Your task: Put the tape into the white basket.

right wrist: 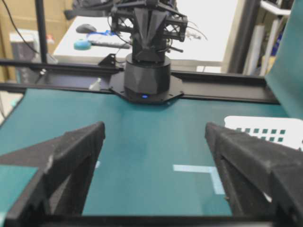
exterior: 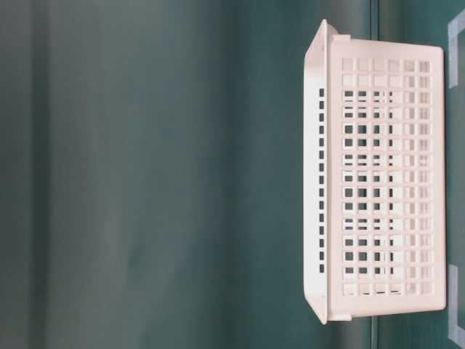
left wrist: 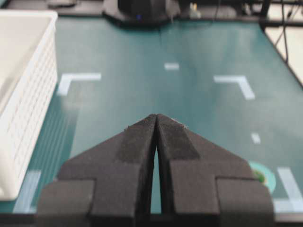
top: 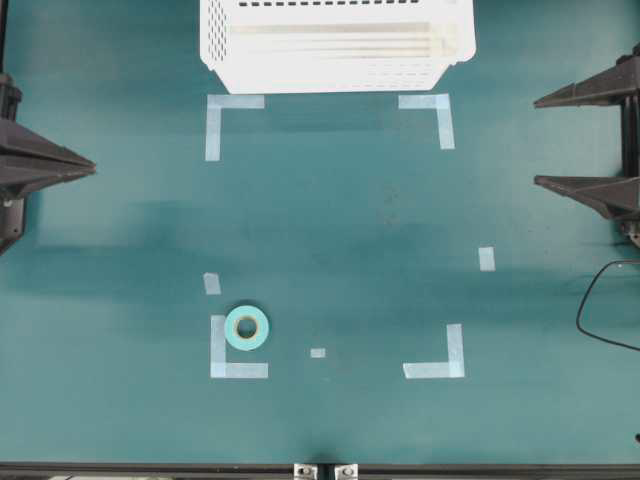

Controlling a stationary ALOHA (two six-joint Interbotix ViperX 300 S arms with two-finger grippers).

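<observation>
— What am I looking at on the table [top: 330, 230]?

— A matte teal-green table surface. I see the small teal-green ring-shaped roll of tape [top: 247, 327] with its pale core lying flat in the lower left of the overhead view, tucked inside a pale-blue strip corner mark [top: 232, 360]. The large white rectangular plastic basket [top: 335, 45] with perforated sides sits at the top centre, well apart from the roll.

— And the arms?

— Both are pulled back to the frame edges. My left gripper [left wrist: 156, 124] has its black foam-padded fingers [left wrist: 137, 142] pressed together, holding nothing. My right gripper [right wrist: 154, 137] has its fingers [right wrist: 75, 146] spread wide, nothing between them.

— Anything one camera adds?

— The table-level view shows only the basket's gridded wall. The left wrist view catches the roll at the lower right, partly hidden behind a finger.
</observation>
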